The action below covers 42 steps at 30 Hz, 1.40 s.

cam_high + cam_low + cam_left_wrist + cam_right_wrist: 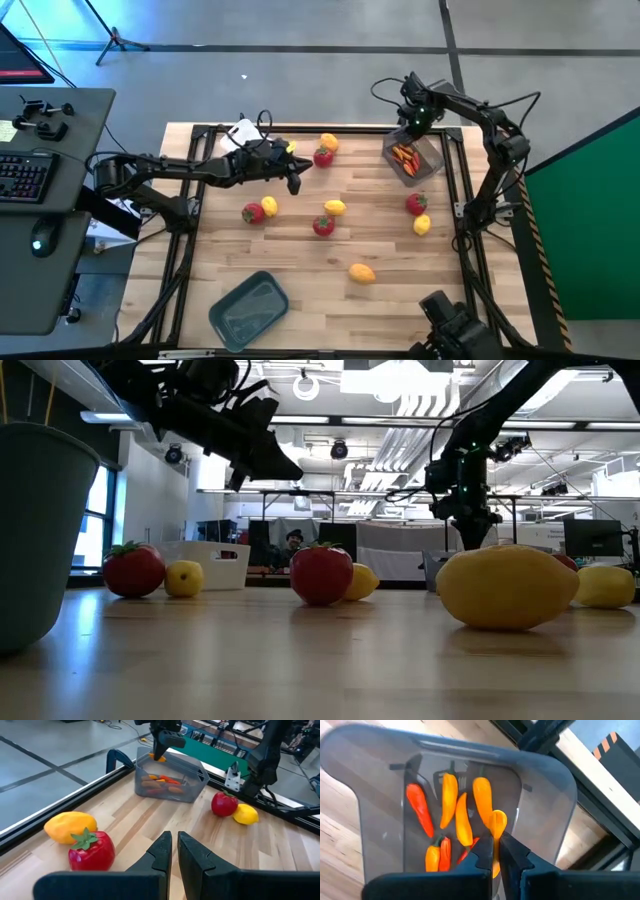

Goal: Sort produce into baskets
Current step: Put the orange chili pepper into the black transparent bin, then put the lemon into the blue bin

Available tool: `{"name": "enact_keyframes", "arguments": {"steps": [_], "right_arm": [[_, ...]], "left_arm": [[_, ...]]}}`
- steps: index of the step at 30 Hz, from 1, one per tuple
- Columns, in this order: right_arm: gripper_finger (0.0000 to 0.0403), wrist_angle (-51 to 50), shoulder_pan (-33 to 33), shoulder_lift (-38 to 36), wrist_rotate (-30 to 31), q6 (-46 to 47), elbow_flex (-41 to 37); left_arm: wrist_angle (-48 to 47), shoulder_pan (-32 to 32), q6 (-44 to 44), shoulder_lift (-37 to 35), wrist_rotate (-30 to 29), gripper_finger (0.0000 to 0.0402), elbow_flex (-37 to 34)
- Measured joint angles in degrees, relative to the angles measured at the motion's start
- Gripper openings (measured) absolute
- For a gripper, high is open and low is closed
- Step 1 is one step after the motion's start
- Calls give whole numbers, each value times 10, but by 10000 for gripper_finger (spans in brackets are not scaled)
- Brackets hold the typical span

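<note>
A dark see-through grey basket [413, 160] sits near the far right corner of the wooden bench [300, 270], holding several thin orange and red peppers [455, 815]. The right hand [494, 851] hangs just above this basket, its fingers closed on one small orange pepper [496, 822] that pokes out over the basket's inside. The rest of the produce lies loose on the bench: a red fruit with a green top [322, 157] touching a yellow-orange fruit [329, 143] near the far edge, a red fruit [253, 212] and yellow fruit [269, 205] side by side toward the left edge, a yellow fruit [335, 207] just beyond another red fruit [322, 226] in the middle, a red fruit [416, 204] and yellow fruit [422, 224] close together near the right edge, and one yellow-orange fruit [362, 272] alone toward the near edge. The left hand [293, 183] hovers above the bench just left of the far red and yellow pair, its fingers nearly together with only a thin gap and nothing between them. A white basket [240, 135] stands at the far edge behind the left arm. A grey-blue basket [248, 309] rests tilted near the near left corner, well apart from the fruit.
</note>
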Motion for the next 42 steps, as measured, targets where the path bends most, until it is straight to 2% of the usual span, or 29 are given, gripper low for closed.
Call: {"name": "enact_keyframes", "arguments": {"steps": [9,19,24,33,42], "right_arm": [[14,17,0,0,-35,17,0],[124,21,0,0,-35,15,0],[145,34,0,-8,-36,5,0],[115,33,15,-95,-35,0,0],[29,22,109,-219,-77,52,0]], "left_arm": [[0,-37,-5,0,-28,16,0],[0,-73,-37,0,-30,16,0],[-2,-91,-60,0,-30,16,1],[-71,-130,-65,0,-59,16,52],[-186,-161,-65,0,-71,16,119]]}}
